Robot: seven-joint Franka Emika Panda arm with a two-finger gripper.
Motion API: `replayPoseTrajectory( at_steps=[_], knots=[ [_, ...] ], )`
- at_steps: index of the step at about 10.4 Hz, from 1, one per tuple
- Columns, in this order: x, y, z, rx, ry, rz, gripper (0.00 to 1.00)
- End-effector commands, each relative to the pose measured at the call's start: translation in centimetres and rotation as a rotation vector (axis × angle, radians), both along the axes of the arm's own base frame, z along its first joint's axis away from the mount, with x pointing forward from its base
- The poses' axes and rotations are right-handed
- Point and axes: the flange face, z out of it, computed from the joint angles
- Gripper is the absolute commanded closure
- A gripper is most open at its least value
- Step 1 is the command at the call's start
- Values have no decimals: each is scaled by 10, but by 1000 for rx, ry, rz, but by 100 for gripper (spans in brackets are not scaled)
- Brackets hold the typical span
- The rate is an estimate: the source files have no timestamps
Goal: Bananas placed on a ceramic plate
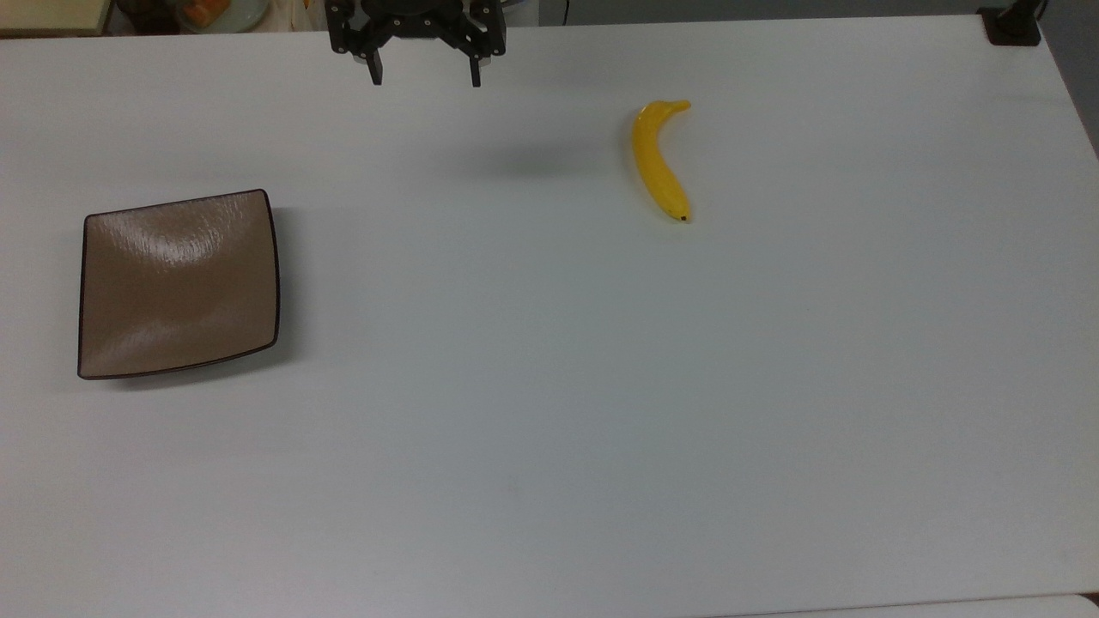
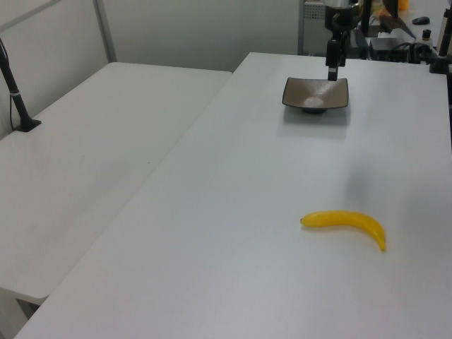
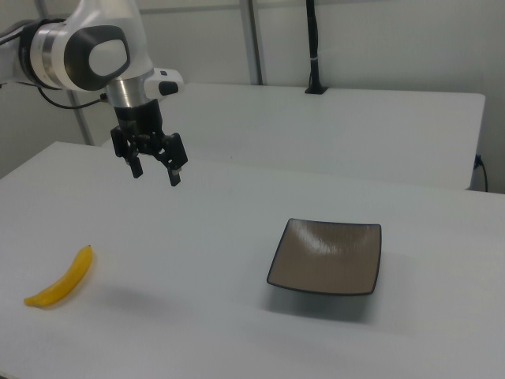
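A bright yellow banana (image 1: pixel 660 160) lies flat on the white table (image 1: pixel 549 386), right of centre in the top view; it also shows as the banana (image 2: pixel 346 222) and the banana (image 3: pixel 60 278). The square glossy brown plate (image 1: pixel 179 283) sits bare at the top view's left, also seen as the plate (image 2: pixel 316 94) and the plate (image 3: pixel 327 256). My gripper (image 1: pixel 425 77) hangs open high above the table near the far edge, between plate and banana, holding nothing; it shows too as the gripper (image 3: pixel 155 173) and the gripper (image 2: pixel 332 73).
A second white table (image 3: pixel 331 126) stands beside this one. A black post base (image 1: pixel 1011 26) is clamped at the top view's far right corner. Clutter sits beyond the far edge at the top view's upper left.
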Motion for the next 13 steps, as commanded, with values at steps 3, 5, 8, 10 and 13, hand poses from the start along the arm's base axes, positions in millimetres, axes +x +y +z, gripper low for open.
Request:
replayPoseTrajectory(
  at_steps=[3, 5, 8, 10, 13],
  knots=[
    [-12, 4, 4, -16, -16, -5, 0],
    [-12, 4, 3, -16, -13, -7, 0],
    [-12, 4, 3, -15, -15, -8, 0],
    [-12, 4, 2, -15, -12, -8, 0],
    [-14, 6, -8, -3, 8, -9, 0]
  ],
)
